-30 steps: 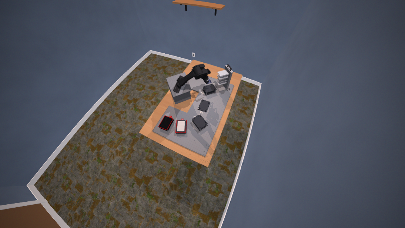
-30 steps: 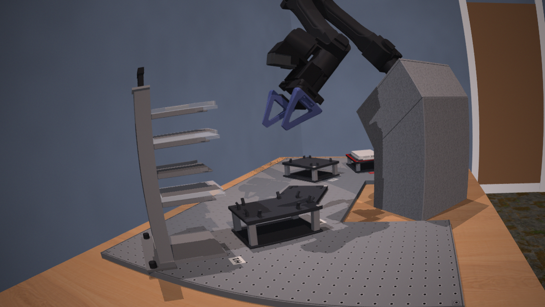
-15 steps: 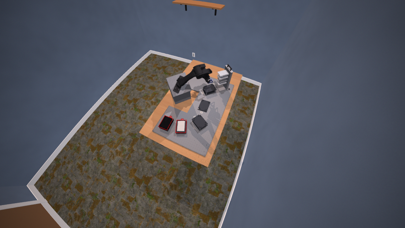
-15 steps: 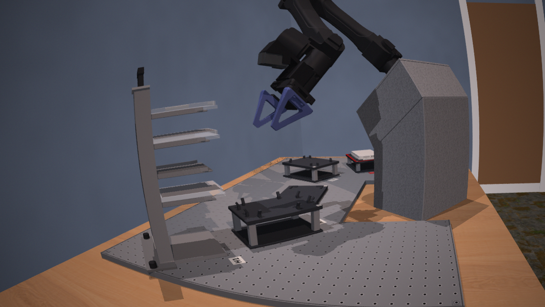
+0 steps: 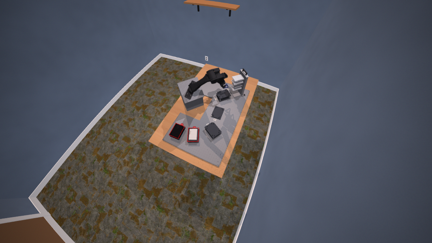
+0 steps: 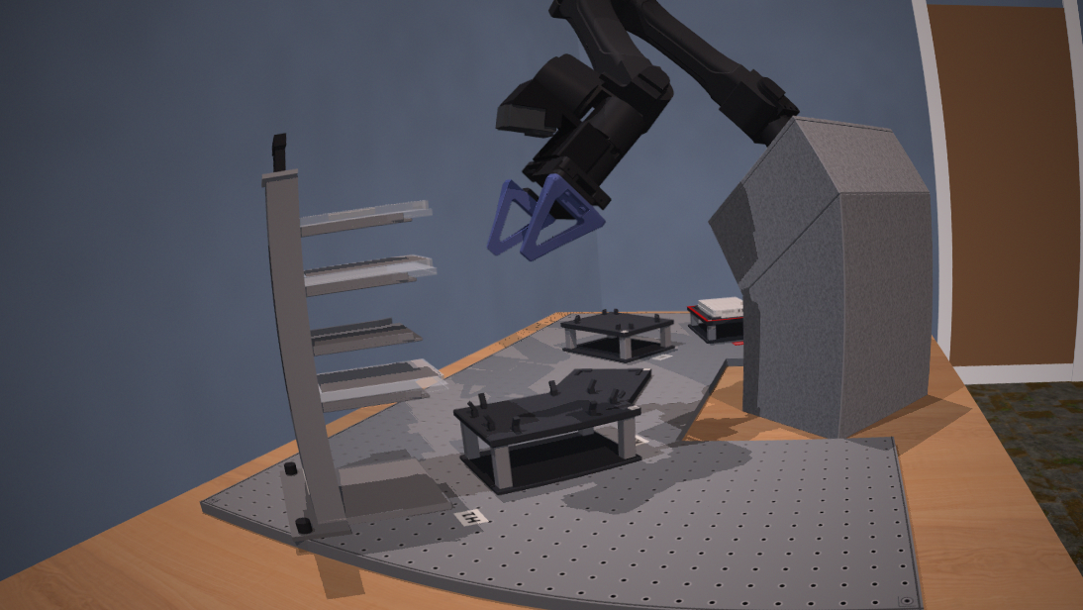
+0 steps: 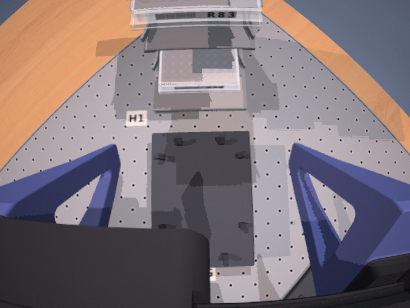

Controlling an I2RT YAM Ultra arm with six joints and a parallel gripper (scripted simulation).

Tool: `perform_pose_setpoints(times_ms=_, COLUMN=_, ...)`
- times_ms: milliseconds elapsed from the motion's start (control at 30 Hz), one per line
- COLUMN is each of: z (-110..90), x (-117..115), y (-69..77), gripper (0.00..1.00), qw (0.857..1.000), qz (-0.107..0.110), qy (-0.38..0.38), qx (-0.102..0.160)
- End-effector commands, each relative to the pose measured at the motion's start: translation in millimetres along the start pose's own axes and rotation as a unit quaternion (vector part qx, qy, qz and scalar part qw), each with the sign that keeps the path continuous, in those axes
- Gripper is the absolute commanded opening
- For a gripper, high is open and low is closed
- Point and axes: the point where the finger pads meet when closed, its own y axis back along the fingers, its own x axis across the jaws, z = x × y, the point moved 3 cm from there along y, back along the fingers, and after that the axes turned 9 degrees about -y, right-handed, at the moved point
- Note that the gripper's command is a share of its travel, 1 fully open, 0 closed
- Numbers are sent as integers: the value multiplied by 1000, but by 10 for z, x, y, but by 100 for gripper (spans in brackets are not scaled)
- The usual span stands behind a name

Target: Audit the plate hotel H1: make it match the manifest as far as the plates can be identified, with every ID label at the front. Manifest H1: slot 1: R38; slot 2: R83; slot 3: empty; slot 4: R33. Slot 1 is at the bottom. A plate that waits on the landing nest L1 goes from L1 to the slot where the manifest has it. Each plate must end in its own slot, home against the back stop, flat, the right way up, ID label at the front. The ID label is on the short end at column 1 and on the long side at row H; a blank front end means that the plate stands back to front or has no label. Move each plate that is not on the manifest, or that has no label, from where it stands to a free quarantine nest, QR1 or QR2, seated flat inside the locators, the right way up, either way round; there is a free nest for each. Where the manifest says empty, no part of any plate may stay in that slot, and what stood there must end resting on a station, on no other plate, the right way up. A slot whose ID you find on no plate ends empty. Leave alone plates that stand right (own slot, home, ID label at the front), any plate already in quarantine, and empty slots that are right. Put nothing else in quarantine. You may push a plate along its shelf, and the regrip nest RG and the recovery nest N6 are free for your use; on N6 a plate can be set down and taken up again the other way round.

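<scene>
The plate hotel H1 [image 6: 303, 341] stands at the left, also seen in the top view [image 5: 240, 81]. Clear plates lie on the top shelf [image 6: 367, 216], the shelf below it and the bottom shelf. The second shelf from the bottom [image 6: 363, 335] looks bare. In the wrist view an upper plate shows a front label R83 [image 7: 220, 14]. The front end of the bottom plate [image 7: 199, 70] is too small to read. My gripper [image 6: 515, 252] is open and empty, in the air in front of the upper shelves, above a bare black nest [image 6: 549, 424]. In the wrist view the gripper [image 7: 205, 149] frames that nest [image 7: 201, 195].
A white plate [image 5: 193, 135] sits in one red-framed quarantine nest and the other red-framed nest [image 5: 177, 131] is bare. Two more black nests [image 5: 217, 112] [image 5: 213, 130] stand mid-board. The arm's grey pedestal [image 6: 826, 287] rises to the right of the black nest near the hotel.
</scene>
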Motion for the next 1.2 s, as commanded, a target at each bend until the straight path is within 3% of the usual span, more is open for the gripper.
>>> perform_pose_setpoints(times_ms=0, z=9, x=53, y=-68, gripper=100, qw=1000, qz=9, qy=9, qx=8)
perform_pose_setpoints(times_ms=1167, z=287, x=106, y=-351, gripper=100, qw=1000, qz=9, qy=9, qx=7)
